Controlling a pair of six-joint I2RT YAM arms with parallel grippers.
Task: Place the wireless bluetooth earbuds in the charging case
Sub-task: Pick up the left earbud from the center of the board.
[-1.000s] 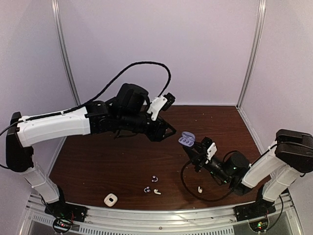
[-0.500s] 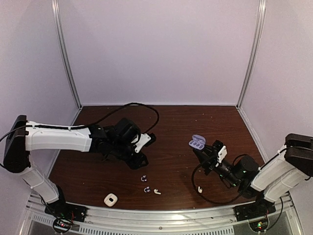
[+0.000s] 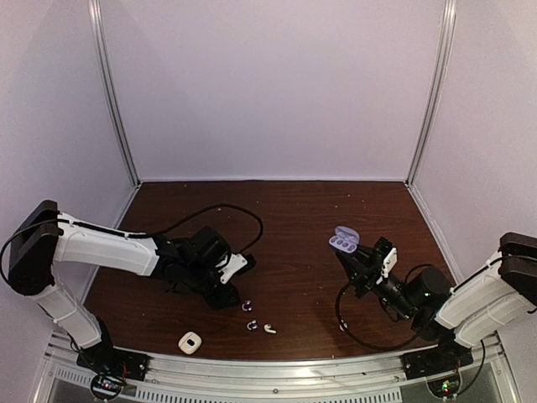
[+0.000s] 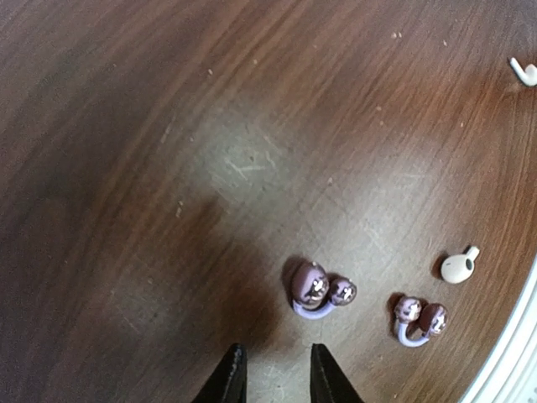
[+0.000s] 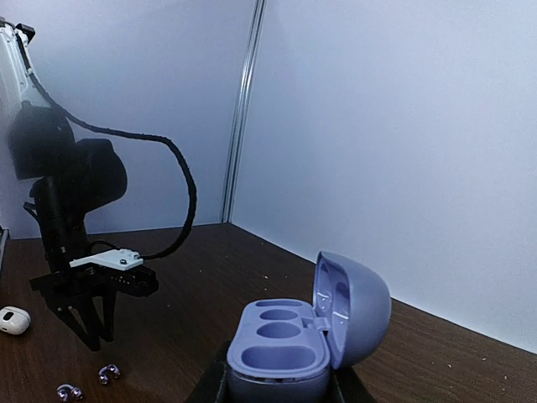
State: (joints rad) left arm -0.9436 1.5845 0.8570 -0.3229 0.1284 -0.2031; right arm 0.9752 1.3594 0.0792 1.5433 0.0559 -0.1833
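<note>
Brown table (image 3: pixel 294 210) — earbuds (image 4: pixel 323 290) loose; case (image 5: pixel 289 353) gripped.

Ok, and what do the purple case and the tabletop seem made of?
The purple case looks like moulded plastic, satin finish: smooth rounded shell, soft even sheen. The tabletop looks like dark wood or wood-look laminate, semi-matte: streaky grain, fine scratches, a dull glare patch.

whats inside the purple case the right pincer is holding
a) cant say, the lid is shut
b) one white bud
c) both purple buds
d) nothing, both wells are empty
D: in the right wrist view the purple case sits lid-up in the right pincer with both wells bare, while a purple earbud and its twin lie on the table.
</note>
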